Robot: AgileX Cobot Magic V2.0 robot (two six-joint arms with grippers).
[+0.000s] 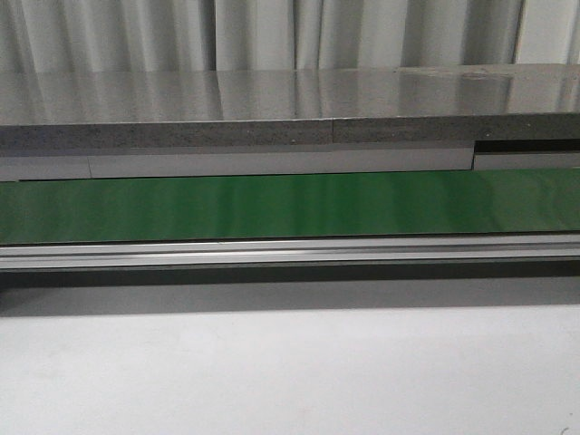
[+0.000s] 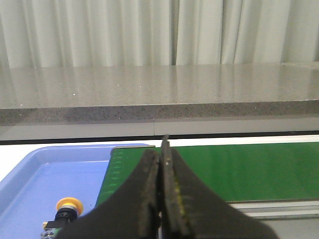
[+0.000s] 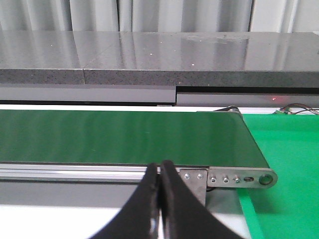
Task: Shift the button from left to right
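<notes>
The button [image 2: 66,211] has a round yellow-orange head on a dark body. It lies in a blue tray [image 2: 35,174] in the left wrist view, beside the end of the green conveyor belt [image 2: 239,167]. My left gripper [image 2: 162,154] is shut and empty, its black fingers pressed together, apart from the button. My right gripper [image 3: 160,167] is shut and empty in front of the belt's other end [image 3: 124,137]. The front view shows only the belt [image 1: 290,204]; neither gripper nor the button appears there.
A grey stone ledge [image 1: 290,109] runs behind the belt, with curtains beyond. A green mat [image 3: 289,164] lies past the belt's end bracket [image 3: 239,178]. An aluminium rail [image 1: 290,252] edges the belt; a white tabletop [image 1: 290,372] lies in front.
</notes>
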